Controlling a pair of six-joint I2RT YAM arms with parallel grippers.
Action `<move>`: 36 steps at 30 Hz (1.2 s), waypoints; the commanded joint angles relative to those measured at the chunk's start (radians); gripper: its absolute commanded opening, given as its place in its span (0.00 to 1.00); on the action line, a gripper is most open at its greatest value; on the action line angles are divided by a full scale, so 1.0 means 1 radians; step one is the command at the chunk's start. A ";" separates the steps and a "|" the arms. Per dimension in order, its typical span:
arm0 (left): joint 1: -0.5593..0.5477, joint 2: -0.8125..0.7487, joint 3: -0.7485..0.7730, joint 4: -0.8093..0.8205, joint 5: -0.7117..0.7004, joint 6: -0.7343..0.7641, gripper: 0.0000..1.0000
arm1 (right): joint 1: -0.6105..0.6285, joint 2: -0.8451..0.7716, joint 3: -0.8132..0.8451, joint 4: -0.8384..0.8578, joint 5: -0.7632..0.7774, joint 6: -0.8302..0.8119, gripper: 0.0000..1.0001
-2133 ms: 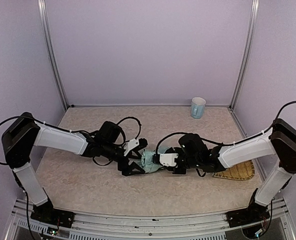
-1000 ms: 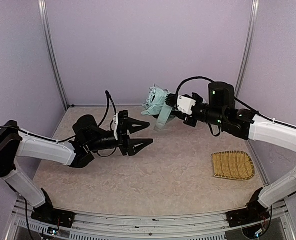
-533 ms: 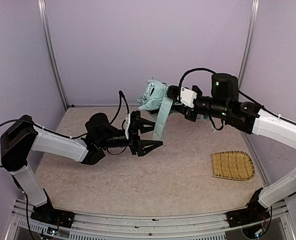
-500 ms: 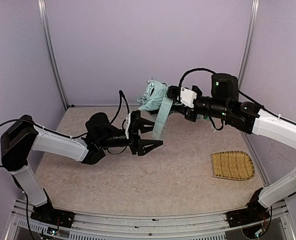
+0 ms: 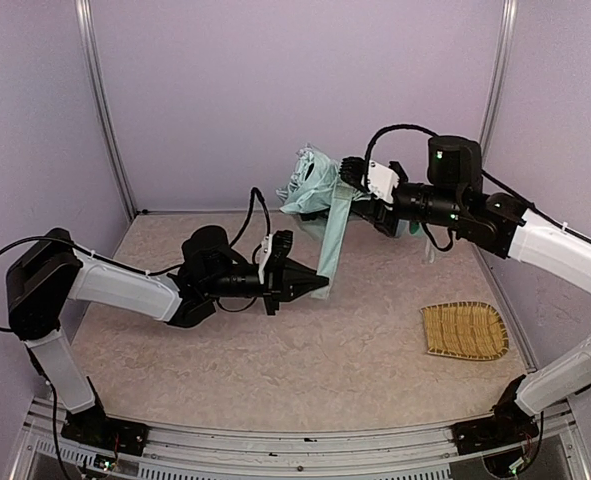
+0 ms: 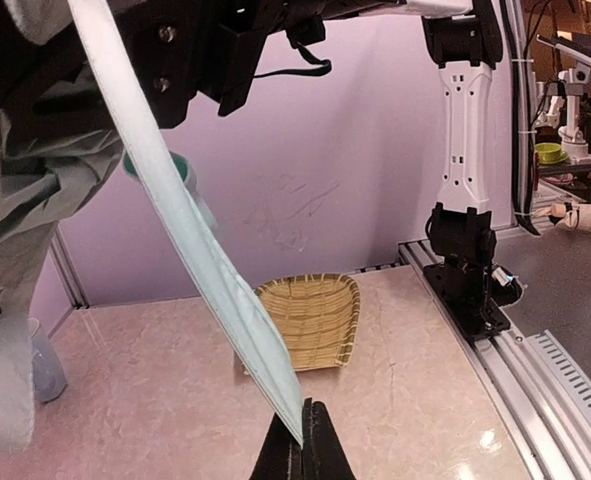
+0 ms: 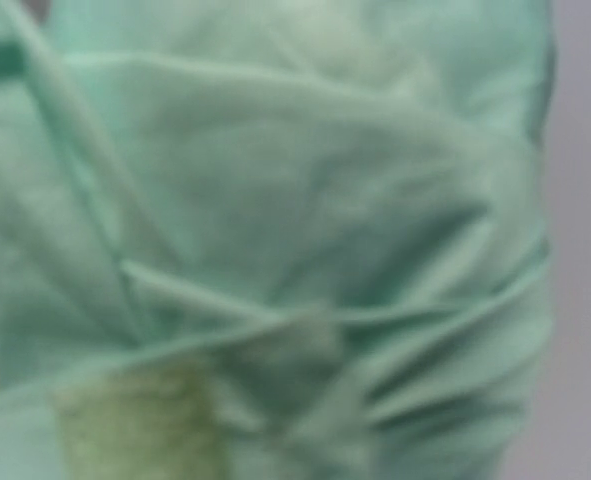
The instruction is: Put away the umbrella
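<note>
The umbrella (image 5: pixel 311 186) is a bunched mint-blue bundle held high above the table at the back, with my right gripper (image 5: pixel 359 186) shut on it from the right. Its fabric (image 7: pixel 295 240) fills the right wrist view, blurred, and hides that gripper's fingers. A long mint closing strap (image 5: pixel 333 240) hangs down and forward from the bundle. My left gripper (image 5: pixel 320 285) reaches in from the left and is shut on the strap's lower tip. The left wrist view has the strap (image 6: pixel 195 240) running diagonally down into the closed black fingertips of the left gripper (image 6: pixel 303 448).
A woven yellow straw mat (image 5: pixel 463 330) lies on the table at the right, also the mat (image 6: pixel 311 318) beyond the strap. The right arm's base (image 6: pixel 465 270) and the front rail (image 6: pixel 565 370) stand at the table's edge. Purple walls enclose the table.
My left gripper moved right toward the hanging strap and closed on its tip. The right arm lifted the umbrella from near the table to high above it, so the strap now hangs down.
</note>
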 commanded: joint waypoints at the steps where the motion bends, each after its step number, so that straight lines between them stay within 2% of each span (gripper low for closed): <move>1: 0.055 0.002 -0.030 -0.141 -0.022 0.071 0.00 | -0.083 -0.076 0.064 0.032 -0.096 0.120 0.00; 5: 0.077 0.041 -0.004 -0.275 -0.079 0.199 0.00 | -0.116 -0.140 0.054 -0.016 -0.293 0.127 0.00; 11: 0.125 0.114 0.118 -0.398 -0.111 0.370 0.00 | -0.113 -0.136 0.057 -0.111 -0.643 0.130 0.00; 15: 0.202 0.135 0.161 -0.407 -0.081 0.439 0.00 | -0.081 -0.134 0.044 -0.223 -0.743 0.105 0.00; 17: 0.222 0.143 0.192 -0.442 -0.076 0.489 0.00 | -0.042 -0.130 0.022 -0.281 -0.704 0.085 0.00; 20: 0.237 0.154 0.262 -0.533 -0.077 0.585 0.00 | 0.059 -0.098 -0.003 -0.385 -0.523 0.040 0.00; 24: 0.234 0.187 0.370 -0.631 -0.159 0.726 0.00 | 0.197 -0.034 -0.069 -0.443 -0.371 -0.001 0.00; 28: 0.240 0.206 0.452 -0.677 -0.238 0.851 0.00 | 0.271 0.037 -0.151 -0.453 -0.300 0.001 0.00; 31: 0.248 0.196 0.481 -0.714 -0.238 0.909 0.00 | 0.316 0.100 -0.238 -0.423 -0.237 0.016 0.00; 36: 0.234 0.145 0.455 -0.726 -0.213 0.961 0.00 | 0.388 0.255 -0.323 -0.376 -0.020 0.025 0.00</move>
